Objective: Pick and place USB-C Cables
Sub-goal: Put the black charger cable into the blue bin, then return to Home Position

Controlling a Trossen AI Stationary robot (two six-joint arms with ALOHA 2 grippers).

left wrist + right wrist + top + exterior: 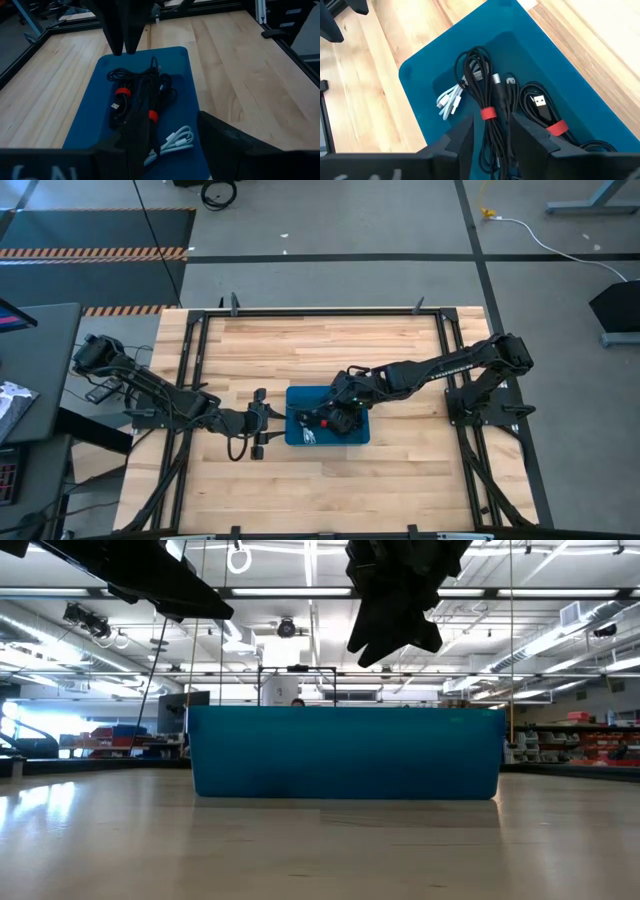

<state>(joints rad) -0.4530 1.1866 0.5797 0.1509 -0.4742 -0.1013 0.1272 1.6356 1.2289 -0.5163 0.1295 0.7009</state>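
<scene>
The blue tray (300, 430) sits mid-table and holds two black USB-C cable bundles with red bands, one (488, 114) and another (556, 128), and they also show in the left wrist view (150, 95). They lie on the tray floor beside a white cable (451, 100). My right gripper (491, 137) hovers over the tray, open by a narrow gap, with the first bundle showing below between its fingers. In the low view it (395, 635) hangs above the tray rim and carries nothing. My left gripper (262, 423) is open, just off the tray's left edge.
The tray's walls (345, 755) stand higher than the cables lying inside. Bare wooden tabletop (330, 345) surrounds the tray on every side. A black metal frame (440, 330) borders the table, and the arm bases stand at its left and right edges.
</scene>
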